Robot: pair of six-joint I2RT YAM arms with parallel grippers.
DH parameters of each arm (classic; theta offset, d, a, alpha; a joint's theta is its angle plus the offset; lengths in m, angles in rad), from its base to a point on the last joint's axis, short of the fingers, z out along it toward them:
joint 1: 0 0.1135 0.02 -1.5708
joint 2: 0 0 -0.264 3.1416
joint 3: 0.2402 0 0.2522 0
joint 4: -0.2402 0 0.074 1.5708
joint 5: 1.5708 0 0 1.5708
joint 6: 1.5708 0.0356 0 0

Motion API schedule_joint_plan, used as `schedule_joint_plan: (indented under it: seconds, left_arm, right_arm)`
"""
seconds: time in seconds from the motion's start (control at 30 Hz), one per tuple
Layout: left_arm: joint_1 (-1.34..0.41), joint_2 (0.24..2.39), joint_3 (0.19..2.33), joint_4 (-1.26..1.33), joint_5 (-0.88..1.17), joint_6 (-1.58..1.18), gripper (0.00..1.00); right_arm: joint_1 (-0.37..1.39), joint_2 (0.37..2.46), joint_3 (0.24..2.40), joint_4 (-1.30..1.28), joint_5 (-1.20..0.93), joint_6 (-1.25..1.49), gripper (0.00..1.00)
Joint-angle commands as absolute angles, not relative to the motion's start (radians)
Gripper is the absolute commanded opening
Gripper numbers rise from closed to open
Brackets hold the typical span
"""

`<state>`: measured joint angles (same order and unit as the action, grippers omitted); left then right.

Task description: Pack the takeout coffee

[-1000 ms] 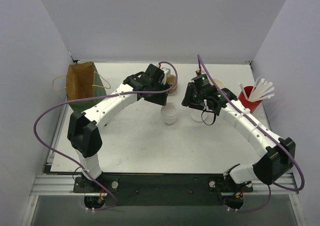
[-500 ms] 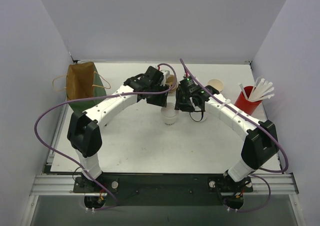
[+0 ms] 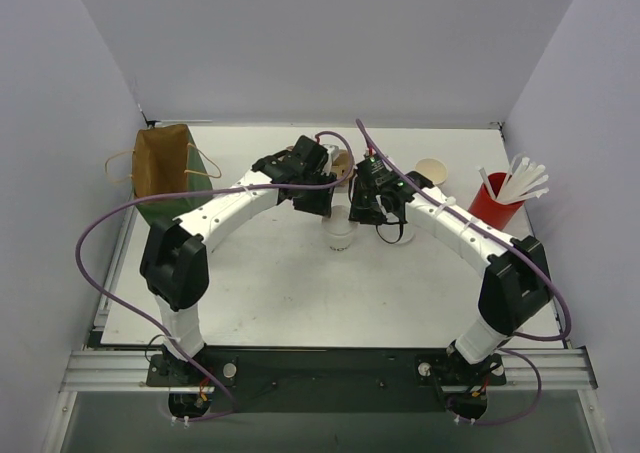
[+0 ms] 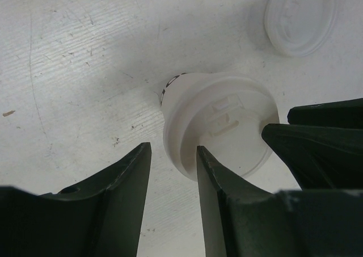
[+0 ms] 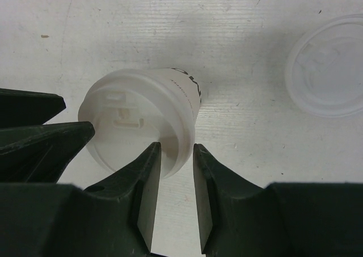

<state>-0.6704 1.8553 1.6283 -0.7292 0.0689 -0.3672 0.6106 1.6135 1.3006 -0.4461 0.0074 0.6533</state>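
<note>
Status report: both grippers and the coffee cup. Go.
Left gripper open, straddling the lid rim. Right gripper open, straddling the far rim. Takeout cup upright, lid on. Loose lid lies apart; nothing blocking.

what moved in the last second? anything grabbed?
The right gripper came down and slightly left to the lidded takeout cup, ending opposite the left gripper, which barely shifted. No clear grab or release. The cup, paper bag and red straw cup stayed put.

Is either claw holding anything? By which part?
Nothing visibly held: left claw and right claw, jaws apart, sit at the small white lidded paper cup.
</note>
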Motion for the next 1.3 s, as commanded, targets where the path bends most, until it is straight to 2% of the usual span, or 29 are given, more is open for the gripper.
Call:
schedule_joint_plan:
  seconds: [0.0, 0.73, 1.27]
  left_arm:
    - [-0.664, 1.865, 1.634, -0.677, 0.081, -0.379, 0.47]
    - [-0.664, 1.882, 1.657, -0.693, 0.114, -0.376, 0.42]
    - [-0.664, 1.89, 1.654, -0.699, 0.118, -0.374, 0.33]
  right_arm:
    - [0.618, 1.624, 1.33, -0.442, 0.015, 0.655, 0.25]
    - [0.618, 1.637, 1.298, -0.426, 0.021, 0.661, 0.18]
    - [0.618, 1.652, 1.267, -0.425, 0.023, 0.667, 0.16]
